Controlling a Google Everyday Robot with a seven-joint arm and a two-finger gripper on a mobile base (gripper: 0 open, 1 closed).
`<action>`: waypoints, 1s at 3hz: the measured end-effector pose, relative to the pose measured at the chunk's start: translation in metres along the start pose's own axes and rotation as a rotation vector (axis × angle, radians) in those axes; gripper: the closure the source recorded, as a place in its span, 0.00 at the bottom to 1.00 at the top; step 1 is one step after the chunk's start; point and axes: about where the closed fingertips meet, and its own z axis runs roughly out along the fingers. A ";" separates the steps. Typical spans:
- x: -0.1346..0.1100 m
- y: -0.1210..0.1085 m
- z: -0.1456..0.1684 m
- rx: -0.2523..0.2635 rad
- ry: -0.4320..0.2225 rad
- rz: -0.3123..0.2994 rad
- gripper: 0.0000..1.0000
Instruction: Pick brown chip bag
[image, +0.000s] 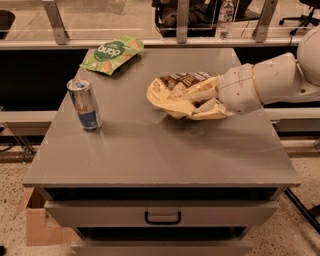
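Observation:
The brown chip bag (172, 90), crinkled dark brown and pale cream-yellow, is right of the grey table's (160, 150) middle. My gripper (204, 100) reaches in from the right on a white arm (270, 82). Its cream fingers (196, 93) are closed over the bag's right half, one on the far side and one on the near side. The bag's right part is hidden by the fingers. The bag's left end is at or just above the tabletop; I cannot tell which.
A red and blue drink can (85, 104) stands upright at the table's left. A green snack bag (111, 53) lies at the far left corner. A drawer with a black handle (163, 217) is below the front edge. A cardboard box (36, 225) sits on the floor at lower left.

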 end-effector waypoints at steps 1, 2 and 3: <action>-0.004 -0.005 -0.001 0.009 -0.003 0.018 1.00; -0.014 -0.021 -0.014 0.020 -0.071 0.111 1.00; -0.034 -0.047 -0.042 0.071 -0.155 0.159 1.00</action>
